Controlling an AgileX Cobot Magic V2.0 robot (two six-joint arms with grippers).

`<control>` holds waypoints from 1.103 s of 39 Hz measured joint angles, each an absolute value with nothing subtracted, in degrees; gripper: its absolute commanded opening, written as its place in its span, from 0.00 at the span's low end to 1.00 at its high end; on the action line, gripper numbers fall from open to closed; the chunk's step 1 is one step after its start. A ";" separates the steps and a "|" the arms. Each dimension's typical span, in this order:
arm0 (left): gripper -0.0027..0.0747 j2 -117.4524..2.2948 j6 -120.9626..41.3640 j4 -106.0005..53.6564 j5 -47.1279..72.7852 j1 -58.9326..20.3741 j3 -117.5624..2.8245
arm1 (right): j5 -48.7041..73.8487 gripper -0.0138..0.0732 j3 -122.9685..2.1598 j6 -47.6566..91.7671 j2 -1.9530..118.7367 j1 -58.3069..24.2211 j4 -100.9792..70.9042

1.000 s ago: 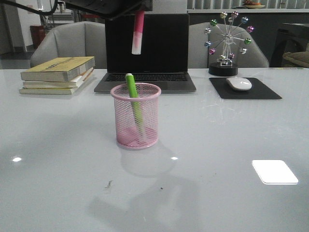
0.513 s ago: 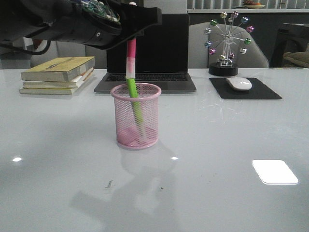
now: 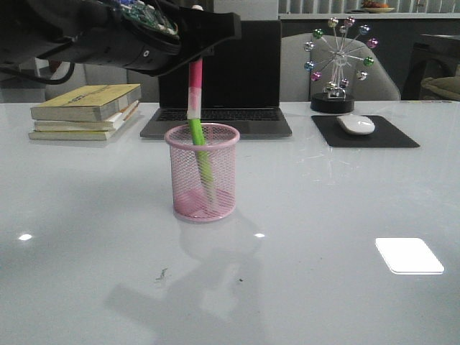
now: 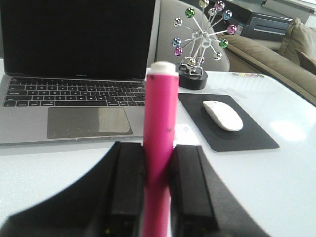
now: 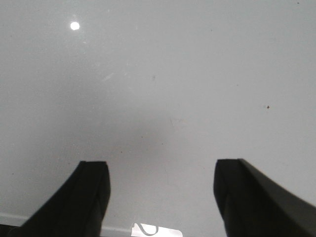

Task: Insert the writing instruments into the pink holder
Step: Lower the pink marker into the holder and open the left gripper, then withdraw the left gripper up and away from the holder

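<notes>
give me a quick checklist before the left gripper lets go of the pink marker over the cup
1. Left gripper clamped on the pink marker: ok.
2. Marker upright: ok, close to vertical in the front view.
3. Marker tip inside the pink cup rim: cannot tell, mesh and the green marker blur it.
4. Room beside the green marker: cannot tell.
5. Cup standing upright on the table: ok.
6. Right gripper out of the way: ok, open over bare table.

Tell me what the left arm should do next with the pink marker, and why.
Probably open the left hand and let go. It grips the pink marker upright, its lower end looks to be at or just inside the rim of the pink cup, next to the green marker, so it should drop in.
</notes>
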State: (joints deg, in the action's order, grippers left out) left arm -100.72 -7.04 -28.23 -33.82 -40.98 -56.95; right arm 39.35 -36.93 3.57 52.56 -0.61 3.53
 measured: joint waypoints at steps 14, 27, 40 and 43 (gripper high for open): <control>0.51 -100.72 -7.04 -28.23 -31.86 -40.98 -56.95 | 39.31 0.79 -36.93 3.57 52.56 -0.61 3.53; 0.51 -100.72 -7.04 -28.23 -32.44 -40.98 -56.95 | 39.22 0.79 -36.93 3.57 52.56 -0.61 3.53; 0.51 -92.51 -17.40 -28.12 -31.10 -36.69 -56.84 | 38.96 0.79 -36.93 3.57 52.56 -0.61 3.53; 0.51 -87.66 -18.18 -28.12 -29.10 -34.54 -56.84 | 38.96 0.79 -36.93 3.57 52.56 -0.61 3.53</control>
